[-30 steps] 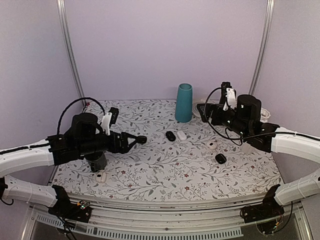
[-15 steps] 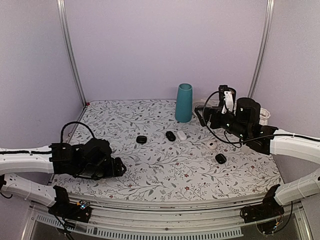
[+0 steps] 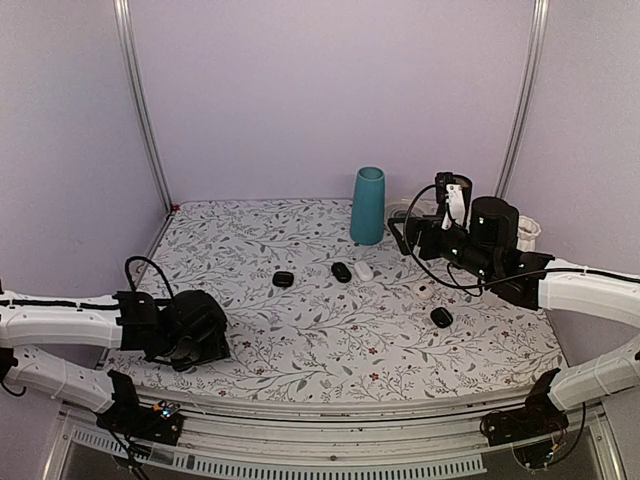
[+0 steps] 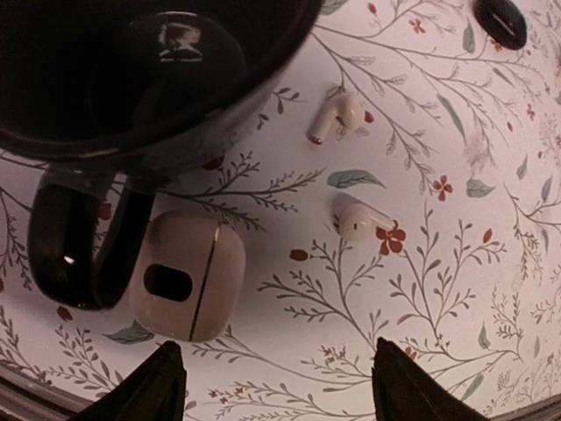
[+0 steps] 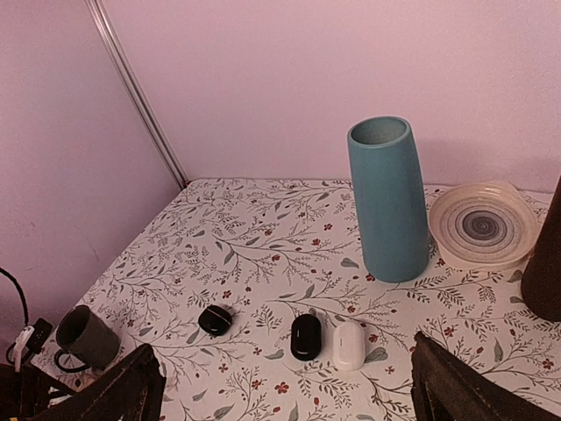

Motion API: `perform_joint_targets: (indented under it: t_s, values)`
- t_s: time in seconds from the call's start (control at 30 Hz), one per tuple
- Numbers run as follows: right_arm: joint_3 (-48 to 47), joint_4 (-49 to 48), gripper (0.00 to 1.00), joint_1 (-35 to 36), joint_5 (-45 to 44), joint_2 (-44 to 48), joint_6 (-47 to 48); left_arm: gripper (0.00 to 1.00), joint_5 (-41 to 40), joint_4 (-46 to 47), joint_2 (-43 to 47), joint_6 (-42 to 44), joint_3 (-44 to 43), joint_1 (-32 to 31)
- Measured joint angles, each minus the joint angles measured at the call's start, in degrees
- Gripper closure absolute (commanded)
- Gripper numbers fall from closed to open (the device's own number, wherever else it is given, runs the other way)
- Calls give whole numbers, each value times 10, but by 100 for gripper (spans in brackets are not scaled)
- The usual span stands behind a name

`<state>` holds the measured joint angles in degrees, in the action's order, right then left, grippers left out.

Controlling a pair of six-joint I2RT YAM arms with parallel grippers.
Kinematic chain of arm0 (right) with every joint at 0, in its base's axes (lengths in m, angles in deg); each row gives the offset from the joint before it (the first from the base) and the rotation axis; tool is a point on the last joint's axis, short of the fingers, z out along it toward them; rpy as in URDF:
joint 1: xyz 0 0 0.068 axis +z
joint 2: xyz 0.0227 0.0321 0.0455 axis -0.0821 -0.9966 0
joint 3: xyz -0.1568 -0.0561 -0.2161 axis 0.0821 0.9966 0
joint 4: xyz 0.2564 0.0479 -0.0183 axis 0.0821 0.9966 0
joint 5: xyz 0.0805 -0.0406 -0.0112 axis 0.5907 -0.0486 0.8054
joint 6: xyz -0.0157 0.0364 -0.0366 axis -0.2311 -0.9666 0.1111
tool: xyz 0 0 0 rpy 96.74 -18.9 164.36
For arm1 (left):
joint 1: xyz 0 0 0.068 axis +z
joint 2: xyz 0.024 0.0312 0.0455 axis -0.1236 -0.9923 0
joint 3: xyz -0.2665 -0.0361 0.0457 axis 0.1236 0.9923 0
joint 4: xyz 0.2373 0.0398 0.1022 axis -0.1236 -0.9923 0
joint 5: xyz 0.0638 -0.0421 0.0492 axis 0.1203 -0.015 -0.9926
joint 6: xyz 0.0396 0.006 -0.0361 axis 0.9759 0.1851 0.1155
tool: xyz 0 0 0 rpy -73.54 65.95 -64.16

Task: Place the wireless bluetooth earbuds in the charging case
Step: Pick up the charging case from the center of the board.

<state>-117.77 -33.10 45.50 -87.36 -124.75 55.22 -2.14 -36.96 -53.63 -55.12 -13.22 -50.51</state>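
Note:
In the left wrist view the white charging case lies closed on the floral table, dark oval spot up, touching the handle of a dark mug. Two white earbuds lie loose on the table, one by the mug's rim and the other right of the case. My left gripper is open and empty, just above the table near the case. In the top view it covers the mug, the case and the earbuds. My right gripper is open and empty, held high at the back right.
A teal vase stands at the back. A black case, another black case and a white oval case lie mid-table. A white pebble case and a black one lie right. A plate sits behind.
My left arm has pulled back from mid-table to the near left and dropped low over the mug and case. The black case it reached stays on the table. The right arm barely moved.

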Motion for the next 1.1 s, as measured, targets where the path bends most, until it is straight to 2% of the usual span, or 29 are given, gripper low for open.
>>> perform_joint_targets:
  t_s: [0.17,0.33,0.5,0.77,1.1]
  values:
    - [2,0,1,0,0,0,0,26,-5,5,-8,18,6,49]
    - [9,1,1,0,0,0,-1,27,0,35,-21,74,18,114]
    - [11,3,1,0,-1,0,-1,34,3,66,-48,125,26,160]
    - [21,5,1,0,-3,7,-2,36,31,97,-80,153,39,164]
    - [33,5,1,0,-6,17,-7,40,19,101,-93,135,41,127]
